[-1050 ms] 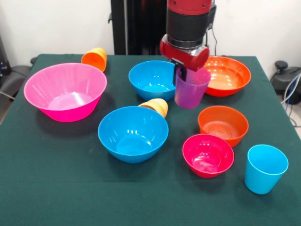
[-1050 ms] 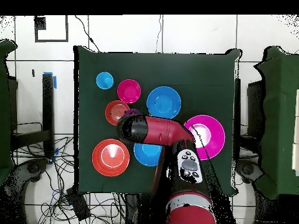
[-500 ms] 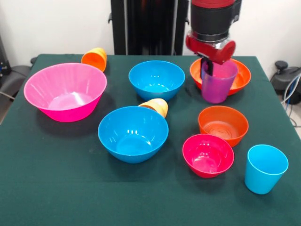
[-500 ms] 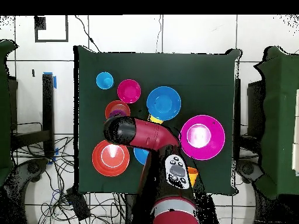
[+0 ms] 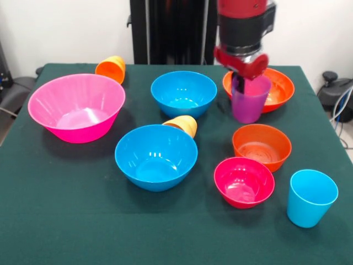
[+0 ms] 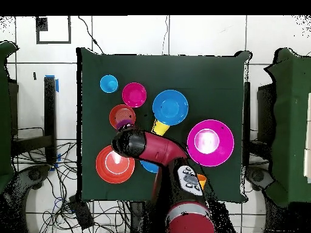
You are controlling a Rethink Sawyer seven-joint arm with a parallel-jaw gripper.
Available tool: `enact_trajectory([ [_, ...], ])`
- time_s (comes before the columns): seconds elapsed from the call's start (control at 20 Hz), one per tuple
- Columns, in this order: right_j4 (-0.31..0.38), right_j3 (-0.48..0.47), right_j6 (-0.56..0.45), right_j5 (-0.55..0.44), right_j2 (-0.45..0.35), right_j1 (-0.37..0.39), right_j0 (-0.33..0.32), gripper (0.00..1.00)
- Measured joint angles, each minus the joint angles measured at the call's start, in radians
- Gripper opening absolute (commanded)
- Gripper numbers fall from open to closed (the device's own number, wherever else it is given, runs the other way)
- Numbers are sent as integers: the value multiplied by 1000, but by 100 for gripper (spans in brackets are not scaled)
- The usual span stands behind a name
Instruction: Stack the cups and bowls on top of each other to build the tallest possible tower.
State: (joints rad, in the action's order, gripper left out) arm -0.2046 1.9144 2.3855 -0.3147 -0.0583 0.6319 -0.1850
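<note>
The tool (image 5: pixel 241 80) is clamped on the rim of the purple cup (image 5: pixel 248 100), one finger inside the wall and one outside, and holds it upright and clear of the bench (image 5: pixel 66 221). The cup hangs just behind the small orange bowl (image 5: pixel 261 146) and in front of the wide orange-red bowl (image 5: pixel 259 88).

The step in hand looks like setting the cup into the small orange bowl. To do it well, centre the cup's base over the bowl's hollow, keep it plumb, lower until the base sits flat, and only then release; letting go early on the sloped wall would tip it.

Taking the small orange bowl as landmark: the magenta bowl (image 5: pixel 244 181) sits just in front of it, touching or nearly so, and the light blue cup (image 5: pixel 311 197) stands upright beyond that. Both blue bowls (image 5: pixel 156 156) lie to its side across the bench, with a yellow-orange cup (image 5: pixel 183 125) on its side between them, the pink bowl (image 5: pixel 76 106) farther off, and an orange cup (image 5: pixel 111 69) tipped behind it. Every bowl appears empty; in the overhead view the arm hides part of the rear blue bowl.
</note>
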Motion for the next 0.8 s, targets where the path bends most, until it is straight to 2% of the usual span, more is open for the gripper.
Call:
enact_trajectory([
  [0.2, 26, 4, 0, 123, -42, -72, -94, 0],
  [0.55, 89, 5, 0, 267, -121, -186, -222, 0],
  [0.65, 106, 10, 0, 287, -161, -188, -270, 0],
  [0.8, 106, 10, 0, 289, -175, -193, -284, 0],
])
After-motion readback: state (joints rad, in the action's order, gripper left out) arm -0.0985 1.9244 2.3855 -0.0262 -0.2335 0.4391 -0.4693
